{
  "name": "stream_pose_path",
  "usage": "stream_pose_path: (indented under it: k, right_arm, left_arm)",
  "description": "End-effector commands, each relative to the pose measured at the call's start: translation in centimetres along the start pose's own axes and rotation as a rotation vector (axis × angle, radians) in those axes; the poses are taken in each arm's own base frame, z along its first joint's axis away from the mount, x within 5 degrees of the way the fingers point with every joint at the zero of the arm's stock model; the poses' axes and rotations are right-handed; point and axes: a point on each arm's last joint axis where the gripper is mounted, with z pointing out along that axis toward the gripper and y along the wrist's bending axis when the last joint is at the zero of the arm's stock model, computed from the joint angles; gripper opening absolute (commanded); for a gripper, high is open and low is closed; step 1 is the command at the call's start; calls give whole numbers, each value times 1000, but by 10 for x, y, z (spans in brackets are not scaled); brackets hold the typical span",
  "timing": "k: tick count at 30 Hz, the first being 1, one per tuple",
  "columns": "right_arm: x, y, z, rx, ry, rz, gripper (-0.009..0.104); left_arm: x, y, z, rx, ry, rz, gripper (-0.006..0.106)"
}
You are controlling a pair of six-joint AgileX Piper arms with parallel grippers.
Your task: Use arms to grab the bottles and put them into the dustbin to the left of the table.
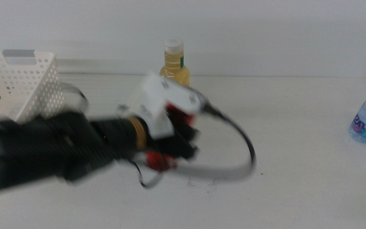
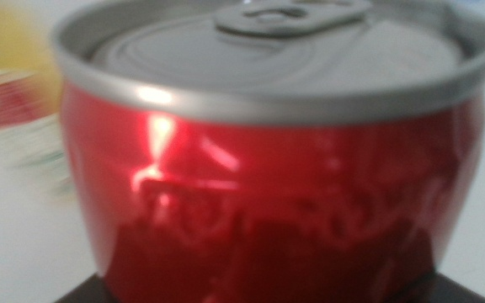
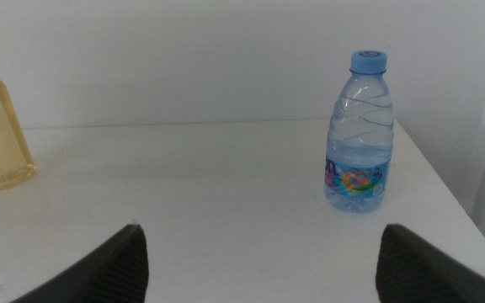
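Near mid-table, the left gripper (image 1: 182, 141) sits at the end of a motion-blurred black arm coming in from the left side, w/ a red soda can (image 2: 272, 181) in its jaws. Left wrist view is filled by that can, upright, silver lid and tab on top, dark jaw tips just showing at its base; in the middle view only red patches peek out around the gripper, but the can is lifted clear of the table (image 1: 297, 184). Jaws read as closed on the can. Juice bottle (image 1: 175, 62) stands upright at the far edge behind the gripper, apart from it. Water bottle (image 3: 359, 133), blue cap, stands upright near the right edge, well apart from everything else. Dustbin (image 1: 24, 83), white perforated basket, is at far left, partly behind the arm. Right gripper (image 3: 259, 261) waits out of the middle view, jaws spread wide w/ nothing between them, facing the water bottle. Step in hand, as I judge it: can grabbed, carry to bin underway; the 2 bottles not yet handled. Next move prob calls for swinging left, clearing the basket rim w/ enough height, then releasing once the can is over the opening. Right arm is not yet lined up for the water bottle.
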Motion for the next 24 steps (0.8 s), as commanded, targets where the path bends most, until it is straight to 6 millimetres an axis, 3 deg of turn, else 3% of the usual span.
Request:
stream_pose_path:
  k: [1,7,12,14,18,24]
  right_arm:
    - [0,0,0,6,-8,-8,90]
    - [0,0,0,6,-8,-8,90]
    - [0,0,0,6,-8,-8,90]
    - [0,0,0,6,-8,-8,90]
    - [0,0,0,6,-8,-8,90]
    - [0,0,0,6,-8,-8,90]
  left_arm:
    - [-25,16,-26,-105,75,-69,-1]
    - [-66,79,-63,-309,342,-80,-1]
    - [-96,164,-100,-423,395,-147,-1]
    - [-98,204,-117,-504,408,-221,-1]
    - [-82,268,-126,-602,452,-327,-1]
    - [-34,319,-98,-610,547,-435,-1]
